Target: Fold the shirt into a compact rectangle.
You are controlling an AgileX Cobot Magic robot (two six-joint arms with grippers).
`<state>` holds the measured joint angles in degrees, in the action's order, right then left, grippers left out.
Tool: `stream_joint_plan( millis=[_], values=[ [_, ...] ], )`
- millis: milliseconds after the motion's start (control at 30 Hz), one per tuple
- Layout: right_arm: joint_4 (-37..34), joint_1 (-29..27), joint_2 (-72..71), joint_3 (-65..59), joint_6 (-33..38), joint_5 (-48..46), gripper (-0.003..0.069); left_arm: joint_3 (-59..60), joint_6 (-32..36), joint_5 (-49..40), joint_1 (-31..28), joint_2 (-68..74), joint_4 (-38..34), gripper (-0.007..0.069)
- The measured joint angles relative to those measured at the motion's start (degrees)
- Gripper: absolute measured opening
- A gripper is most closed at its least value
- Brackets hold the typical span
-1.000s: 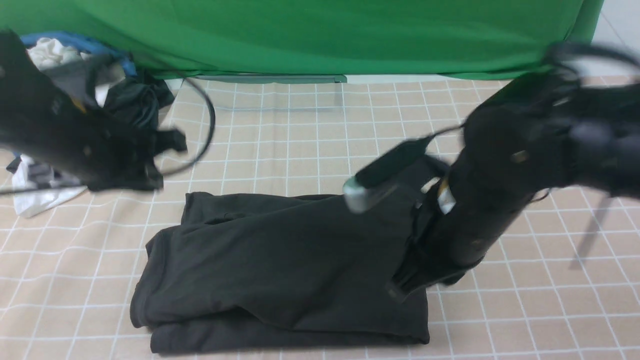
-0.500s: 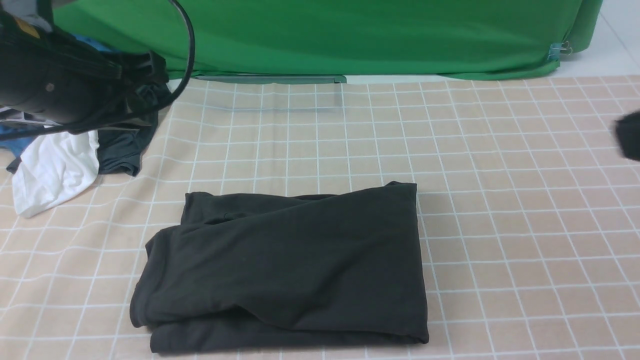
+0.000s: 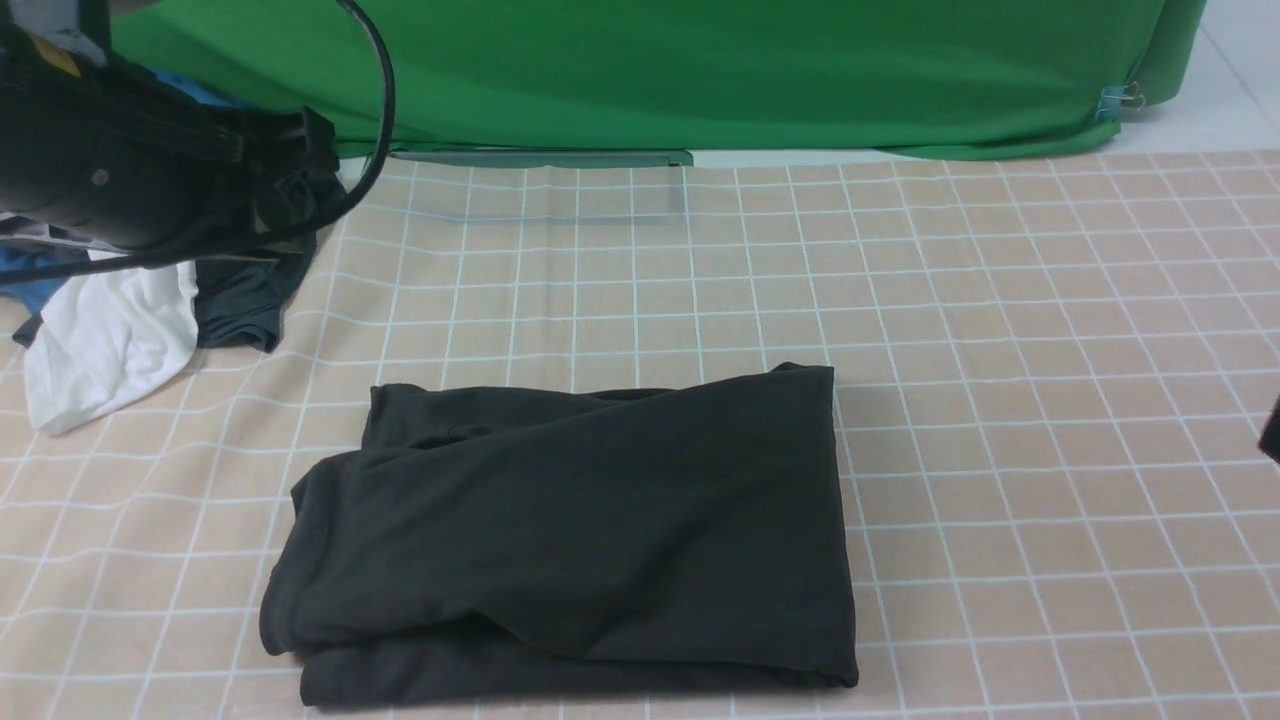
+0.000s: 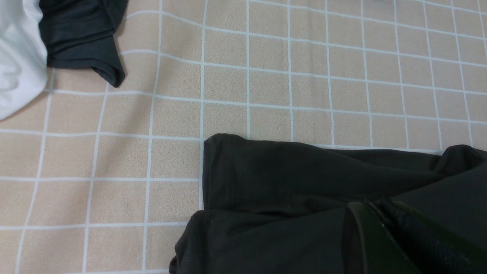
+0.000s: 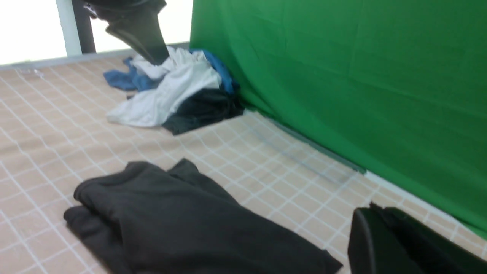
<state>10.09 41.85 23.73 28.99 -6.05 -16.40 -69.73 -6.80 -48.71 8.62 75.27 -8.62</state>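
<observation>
The black shirt [image 3: 570, 540] lies folded into a rough rectangle on the checked cloth, its layers stacked and its near left corner rounded. No print or label shows. My left arm [image 3: 120, 170] hangs raised at the far left, away from the shirt. In the left wrist view my left gripper [image 4: 374, 207] is shut and empty, high over the shirt's [image 4: 285, 198] far left corner. The right gripper [image 5: 374, 211] is shut too, holding nothing, off to the right of the shirt [image 5: 182, 224]. Only a dark sliver of the right arm [image 3: 1272, 440] shows at the front view's edge.
A heap of other clothes sits at the far left: a white shirt [image 3: 100, 340], a dark grey-green shirt [image 3: 245, 290] and blue cloth [image 5: 121, 78]. A green backdrop [image 3: 700, 70] closes the far side. The beige checked cloth [image 3: 1000, 300] covers the table.
The right arm has lifted off the shirt's right edge and swung out to the right border of the view. The left arm rose to the far left. The shirt stayed put.
</observation>
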Motion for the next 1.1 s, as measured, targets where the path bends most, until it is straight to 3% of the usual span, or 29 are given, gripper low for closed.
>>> stream_joint_plan(
  millis=[233,967,1100],
  values=[
    [0.2,0.0,0.0,-0.7,0.0,4.3,0.0032,0.0,0.4,0.2,0.0,0.0,0.0,0.0018],
    [0.2,-0.1,-0.1,-1.7,0.0,4.9,0.0041,0.0,0.5,4.7,0.0,0.0,-0.2,0.0018],
    [0.2,-4.2,-0.1,-3.5,0.0,5.3,0.0063,0.0,0.5,4.7,0.0,0.0,-1.7,0.0018]
  ],
)
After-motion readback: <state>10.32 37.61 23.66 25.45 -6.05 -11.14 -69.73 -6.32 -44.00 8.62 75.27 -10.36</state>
